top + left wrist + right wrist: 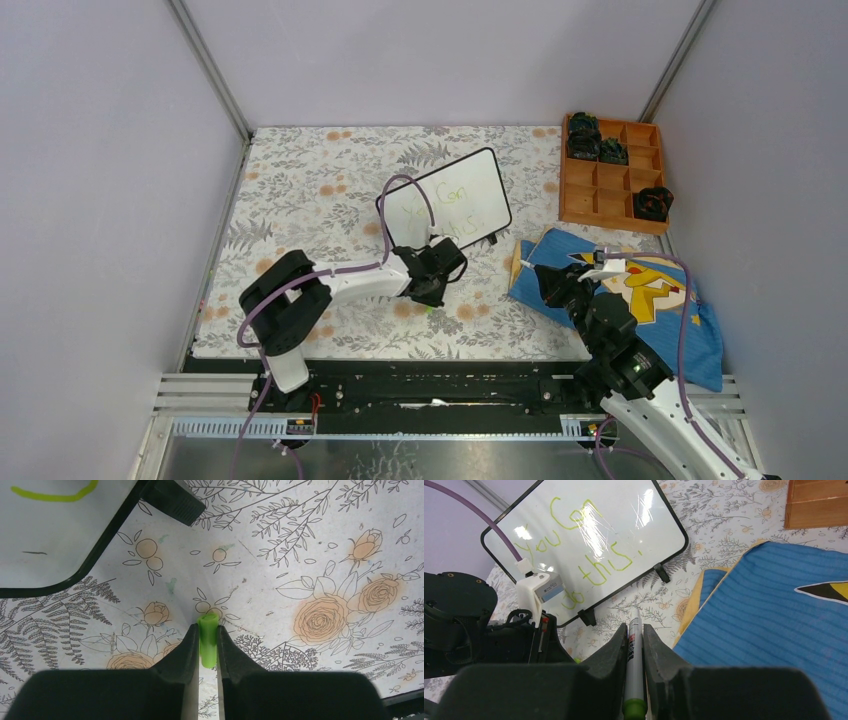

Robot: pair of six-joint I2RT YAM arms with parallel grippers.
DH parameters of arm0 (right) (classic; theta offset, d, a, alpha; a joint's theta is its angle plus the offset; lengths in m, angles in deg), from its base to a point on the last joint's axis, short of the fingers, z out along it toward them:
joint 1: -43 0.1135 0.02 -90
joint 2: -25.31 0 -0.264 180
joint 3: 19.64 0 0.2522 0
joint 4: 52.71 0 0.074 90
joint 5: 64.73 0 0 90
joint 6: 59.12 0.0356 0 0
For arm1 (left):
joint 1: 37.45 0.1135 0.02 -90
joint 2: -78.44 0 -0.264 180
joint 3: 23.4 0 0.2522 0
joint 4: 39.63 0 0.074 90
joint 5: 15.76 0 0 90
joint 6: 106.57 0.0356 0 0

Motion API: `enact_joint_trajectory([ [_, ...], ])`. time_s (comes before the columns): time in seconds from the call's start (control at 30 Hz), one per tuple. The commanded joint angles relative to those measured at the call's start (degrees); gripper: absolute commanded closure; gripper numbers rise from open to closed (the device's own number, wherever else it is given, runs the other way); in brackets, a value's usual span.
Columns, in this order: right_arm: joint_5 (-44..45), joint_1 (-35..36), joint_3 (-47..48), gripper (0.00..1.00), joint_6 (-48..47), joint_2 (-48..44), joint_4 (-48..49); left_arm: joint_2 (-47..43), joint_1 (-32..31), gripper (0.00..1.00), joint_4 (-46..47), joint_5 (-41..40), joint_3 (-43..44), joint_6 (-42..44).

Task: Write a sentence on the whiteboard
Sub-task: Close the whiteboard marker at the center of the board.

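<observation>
A floral cloth [330, 180] covers the table, with plain grey walls on three sides. The left gripper [207, 630] has its jaws drawn in to a narrow gap, pinching a short green cap [208, 640] whose free end points at the cloth. This gripper hangs just in front of the whiteboard [450, 200], by its near edge. One black foot [172, 500] of the board shows just beyond the fingers.

The right gripper [636, 630] is likewise nearly closed, clamped on a grey marker [634, 650] (green at its back end). The marker's tip points toward the whiteboard's near edge and stays clear of it. This gripper sits to the right of the whiteboard and nearer the arm bases, over the edge of a blue cloth [640, 300] with a yellow cartoon figure on it.

The whiteboard stands tilted on its feet near the middle of the table. On it is the sentence [600, 566] in thin light green, "You Can" above "do this", with "do" partly hidden by the left arm. Right of the whiteboard is a wooden tray [566, 170] holding a few black things [598, 140].
</observation>
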Motion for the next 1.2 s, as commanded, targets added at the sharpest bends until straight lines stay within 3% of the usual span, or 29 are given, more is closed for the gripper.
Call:
enact_joint_trajectory([
  [0.0,0.8,0.3,1.7,1.00,0.4,1.1,1.4,-1.4,0.1,1.00,-0.1,0.3,-1.4,0.3],
  [0.27,-5.1,0.3,6.3,1.00,-1.6,8.7,11.3,-19.8,3.5,1.00,1.6,-2.0,-2.5,-2.2],
  [0.57,-8.5,3.2,20.2,1.00,-7.1,27.5,29.6,-41.3,18.6,1.00,13.3,7.7,-5.0,-7.9],
  [0.8,3.4,21.8,32.1,1.00,-29.2,40.8,44.8,-47.7,27.3,1.00,22.7,14.1,-2.9,-15.4],
  [1.0,10.9,35.5,27.4,1.00,-54.0,48.2,73.6,-53.1,30.2,1.00,32.4,14.6,-5.2,-25.9],
  [1.17,8.2,39.5,25.0,1.00,-61.4,53.5,87.3,-56.7,31.2,1.00,38.5,11.9,-7.9,-34.4],
])
